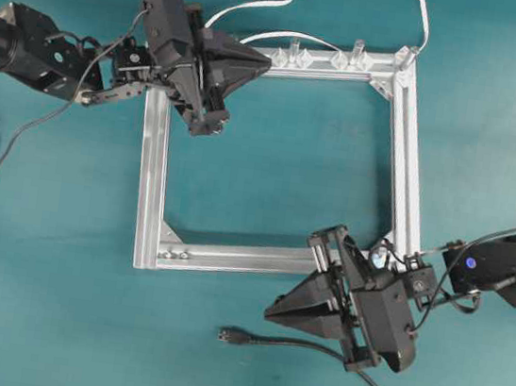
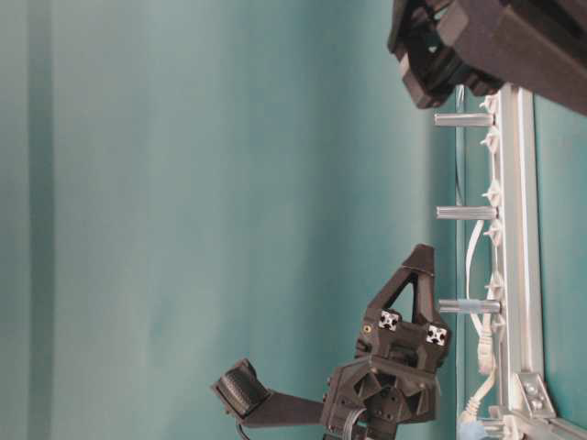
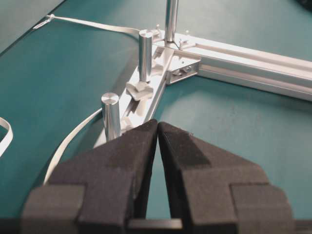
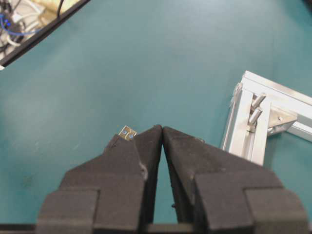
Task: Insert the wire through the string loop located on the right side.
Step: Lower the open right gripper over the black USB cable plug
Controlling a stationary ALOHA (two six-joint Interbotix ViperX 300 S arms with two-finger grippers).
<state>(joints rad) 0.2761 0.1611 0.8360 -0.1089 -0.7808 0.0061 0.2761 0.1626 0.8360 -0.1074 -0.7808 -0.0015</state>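
The wire [image 1: 309, 344] is a thin black cable lying on the teal table in front of the aluminium frame [image 1: 150, 179]. Its plug [image 1: 232, 334] points left. The plug's silvery tip [image 4: 127, 133] peeks out just past my right gripper's left finger, on the table below it. My right gripper [image 1: 269, 313] hovers above the plug, shut, tips touching, holding nothing. The string loop's pale bluish piece [image 1: 379, 258] sits on the frame's right rail beside my right arm; the thin ring itself is hard to make out. My left gripper [image 1: 266, 61] is shut and empty over the frame's top rail.
Three upright metal posts [image 3: 145, 53] and clear clips stand along the top rail just ahead of my left gripper [image 3: 158, 122]. White flat cables [image 1: 263, 8] run off from that rail toward the back. The frame's near left corner [image 4: 253, 126] lies left of my right gripper [image 4: 162, 127].
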